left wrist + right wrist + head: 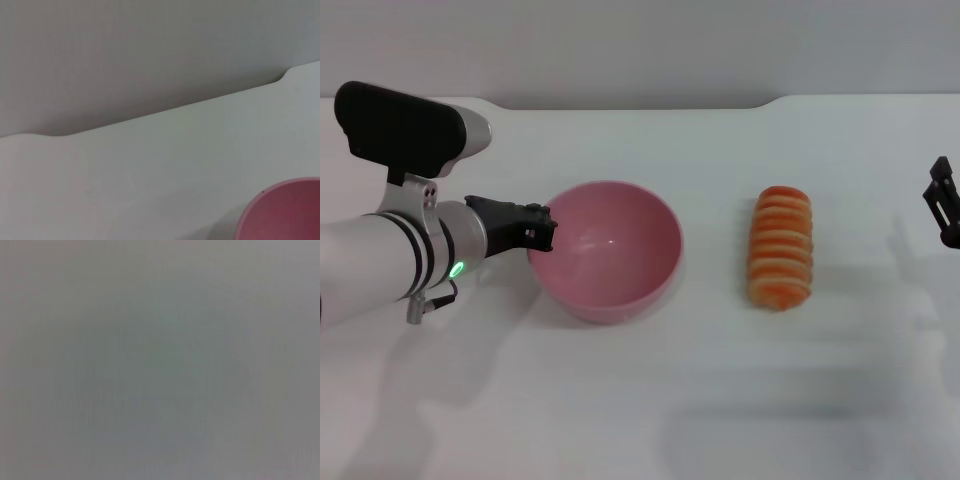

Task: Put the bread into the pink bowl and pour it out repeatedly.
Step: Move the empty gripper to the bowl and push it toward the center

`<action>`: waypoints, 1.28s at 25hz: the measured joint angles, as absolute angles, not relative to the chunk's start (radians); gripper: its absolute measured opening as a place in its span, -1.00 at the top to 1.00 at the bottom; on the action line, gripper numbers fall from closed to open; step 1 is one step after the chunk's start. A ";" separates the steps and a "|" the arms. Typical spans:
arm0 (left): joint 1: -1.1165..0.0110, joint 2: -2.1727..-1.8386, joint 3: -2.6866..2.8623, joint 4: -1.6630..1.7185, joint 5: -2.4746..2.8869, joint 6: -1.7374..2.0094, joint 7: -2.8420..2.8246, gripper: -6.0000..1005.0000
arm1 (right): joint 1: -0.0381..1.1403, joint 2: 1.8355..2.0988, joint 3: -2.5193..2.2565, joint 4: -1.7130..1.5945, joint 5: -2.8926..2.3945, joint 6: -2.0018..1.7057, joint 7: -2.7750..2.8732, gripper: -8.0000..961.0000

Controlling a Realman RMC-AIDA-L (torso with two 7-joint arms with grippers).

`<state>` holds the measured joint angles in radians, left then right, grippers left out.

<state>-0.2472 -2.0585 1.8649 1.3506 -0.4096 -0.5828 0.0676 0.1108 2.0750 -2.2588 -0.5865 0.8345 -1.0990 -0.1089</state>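
The pink bowl (610, 250) stands upright in the middle of the white table with nothing inside it. Its rim also shows in a corner of the left wrist view as the pink bowl (287, 210). The bread (781, 248), an orange-brown ridged loaf, lies on the table to the right of the bowl, a short gap away. My left gripper (535, 228) is at the bowl's left rim, touching or nearly touching it. At the far right edge my right gripper (942, 205) hangs well clear of the bread, only partly in view.
The white table (650, 400) ends at a back edge (620, 105) against a grey wall. The right wrist view shows only a plain grey surface.
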 joint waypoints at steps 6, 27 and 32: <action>-0.254 -2.058 1.870 1.355 -0.404 -0.583 0.077 0.88 | 0.104 2.074 -2.256 -0.618 0.835 -1.077 -0.109 -0.65; -0.282 -2.056 1.776 1.525 -0.397 -0.745 0.109 0.93 | 0.098 2.061 -2.233 -0.733 0.832 -0.890 -0.112 -0.65; -0.306 -2.055 1.741 1.540 -0.376 -0.790 0.109 0.93 | 0.060 2.030 -2.098 -0.980 0.775 -0.463 -0.117 -0.65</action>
<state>-0.3064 -2.0553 1.7407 1.5399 -0.3758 -0.7903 0.1089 0.0600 2.0296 -2.0980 -0.9802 0.7753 -0.4630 -0.1166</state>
